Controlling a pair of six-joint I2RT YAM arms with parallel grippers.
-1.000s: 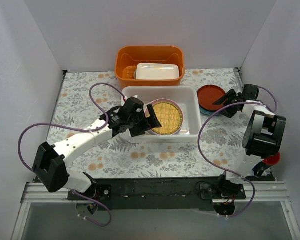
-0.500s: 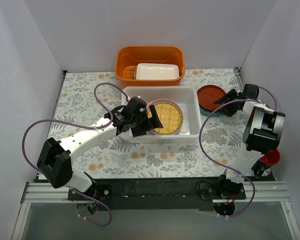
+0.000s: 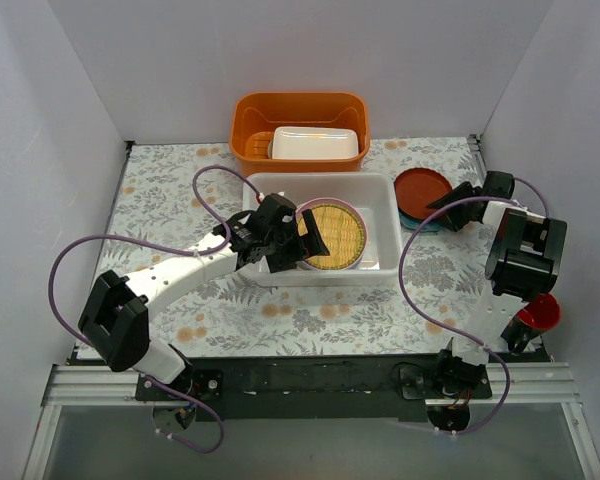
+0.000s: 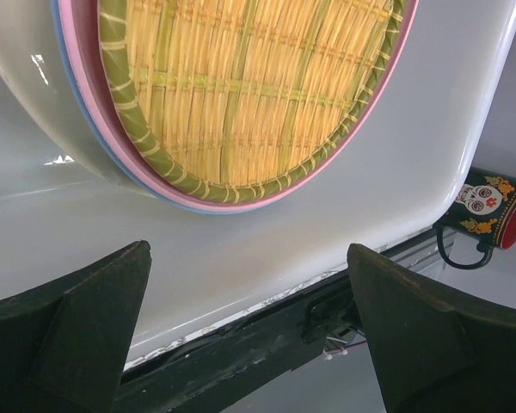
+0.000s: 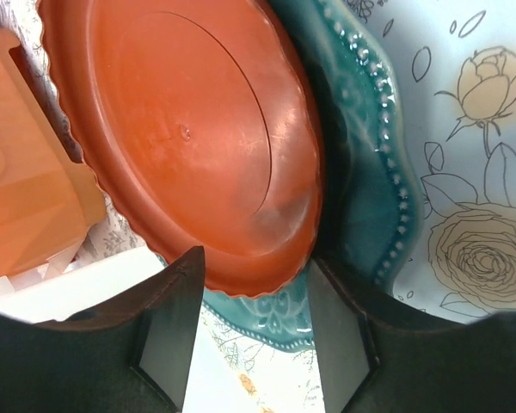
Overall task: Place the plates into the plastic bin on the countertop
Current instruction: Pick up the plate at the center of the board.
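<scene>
Overhead, leaf-printed countertop (image 3: 160, 205), plain white walls (image 3: 300, 50), plastic bin (image 3: 393, 230) centred, orange tub (image 3: 248, 125) behind.

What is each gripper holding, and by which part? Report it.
Left gripper: nothing, jaws open over the plastic bin. Right gripper: jaws bracket the rim of the red-brown plate; a grip cannot be told.

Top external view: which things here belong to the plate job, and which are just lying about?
Job:
plastic bin
yellow woven plate, in the bin on top of a pink plate
red-brown plate, stacked on the teal plate to the right of the bin

Lying about:
orange tub
small white box, inside the tub
red mug
</scene>
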